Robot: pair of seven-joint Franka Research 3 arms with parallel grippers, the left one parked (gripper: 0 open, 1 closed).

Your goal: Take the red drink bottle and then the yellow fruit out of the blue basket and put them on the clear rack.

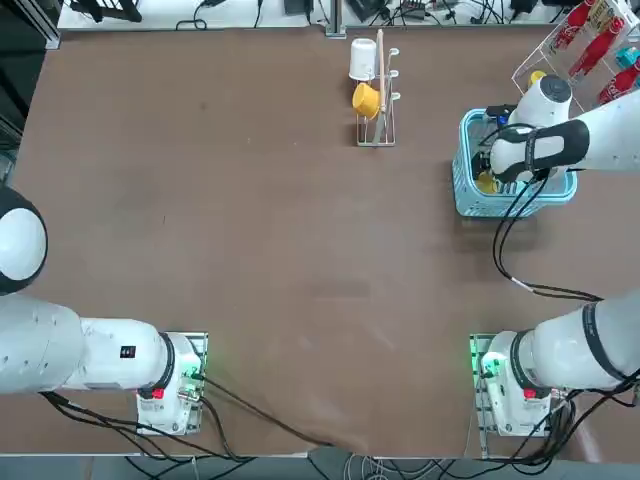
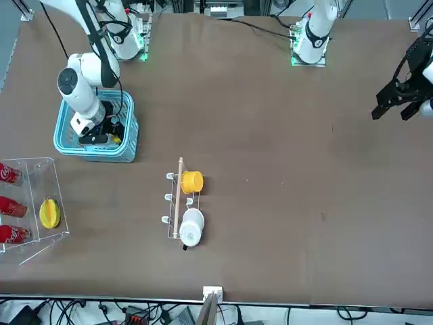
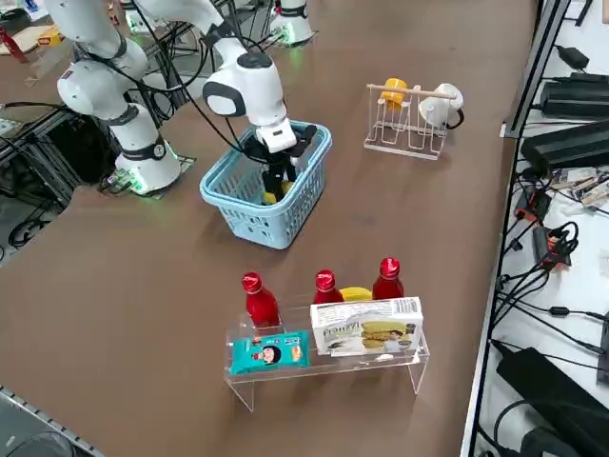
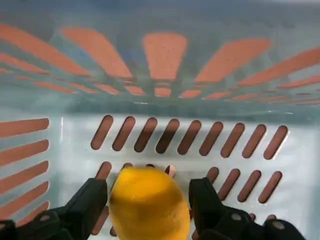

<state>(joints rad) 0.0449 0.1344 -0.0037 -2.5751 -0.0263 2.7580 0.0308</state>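
Observation:
My right gripper reaches down inside the blue basket, close to its floor. Its fingers are shut on the yellow fruit from both sides. The fruit peeks out below the hand in the right side view, and as a yellow spot in the top view. No red bottle shows in the basket. Three red bottles stand on the clear rack; which one is the task's I cannot tell.
A larger yellow fruit, a teal packet and a white box sit on the rack. The metal peg stand holds a yellow-orange cup and a white cup.

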